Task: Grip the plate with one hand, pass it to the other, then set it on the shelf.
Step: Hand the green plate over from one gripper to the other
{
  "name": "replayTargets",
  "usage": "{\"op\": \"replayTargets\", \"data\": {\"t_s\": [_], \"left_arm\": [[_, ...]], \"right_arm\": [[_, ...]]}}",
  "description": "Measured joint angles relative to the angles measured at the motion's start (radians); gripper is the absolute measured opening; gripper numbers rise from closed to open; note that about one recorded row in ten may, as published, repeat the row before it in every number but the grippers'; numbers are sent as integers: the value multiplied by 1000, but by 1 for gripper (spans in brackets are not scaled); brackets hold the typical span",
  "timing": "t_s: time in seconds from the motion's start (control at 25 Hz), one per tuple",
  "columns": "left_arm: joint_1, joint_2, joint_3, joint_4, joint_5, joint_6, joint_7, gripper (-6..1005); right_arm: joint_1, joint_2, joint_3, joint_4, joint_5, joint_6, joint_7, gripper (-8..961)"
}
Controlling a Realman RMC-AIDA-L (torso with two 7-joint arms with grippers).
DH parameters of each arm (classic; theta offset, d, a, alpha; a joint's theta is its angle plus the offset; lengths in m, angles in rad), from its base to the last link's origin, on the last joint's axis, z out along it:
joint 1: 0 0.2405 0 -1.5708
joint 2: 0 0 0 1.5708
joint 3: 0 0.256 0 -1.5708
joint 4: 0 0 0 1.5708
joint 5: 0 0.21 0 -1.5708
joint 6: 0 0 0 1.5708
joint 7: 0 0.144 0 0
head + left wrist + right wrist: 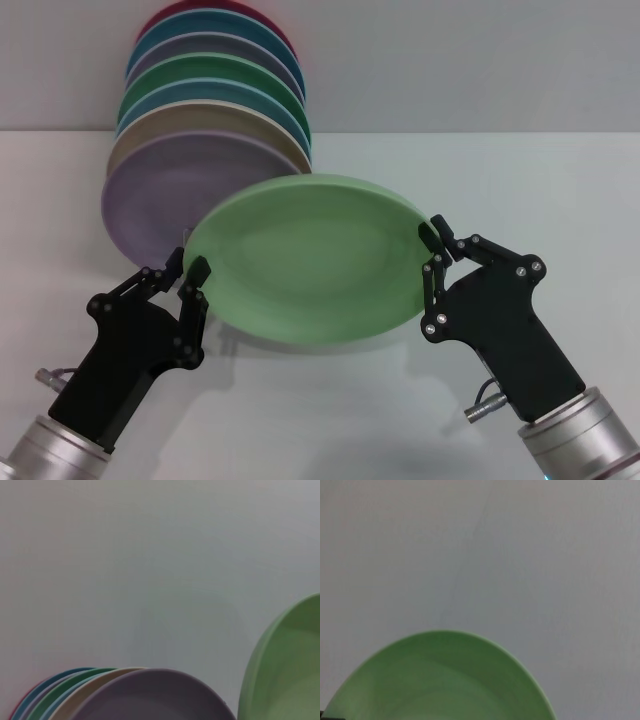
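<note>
Overhead, my head camera shows the plate [310, 260] lifted clear of the white table [330, 420] and held tilted between both arms. My right gripper [433, 249] is clenched on the plate's right rim, one finger [447, 236] over the edge. My left gripper [193, 281] sits at the plate's left rim — its fingers [198, 272] lie against the edge, a narrow gap between them, though I cannot tell whether they have closed on it. Behind the plate, a row of coloured plates [215, 100] stands on edge, the lilac plate [160, 195] foremost and partly hidden by the mint one. I cannot make out the clear shelf that carries them.

From my left wrist camera, the mint plate [287, 670] fills one corner beside the fanned plates [100, 692], lilac plate [155, 695] nearest, wall beyond.

From my right wrist camera, only the plate's rounded rim [440, 680] shows against pale background, save for a dark fingertip in the bottom left corner.
</note>
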Motion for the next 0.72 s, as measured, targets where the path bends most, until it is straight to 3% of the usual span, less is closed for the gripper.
{"op": "replayTargets", "data": {"t_s": [0.52,0.72], "left_arm": [[-4,0,5,0,2,-14,1,155],[-6,0,1,-7,1,-22,-1,76]], "right_arm": [[6,1,0,-9,0,2,5,70],[8,1,0,-9,0,5,6,72]]}}
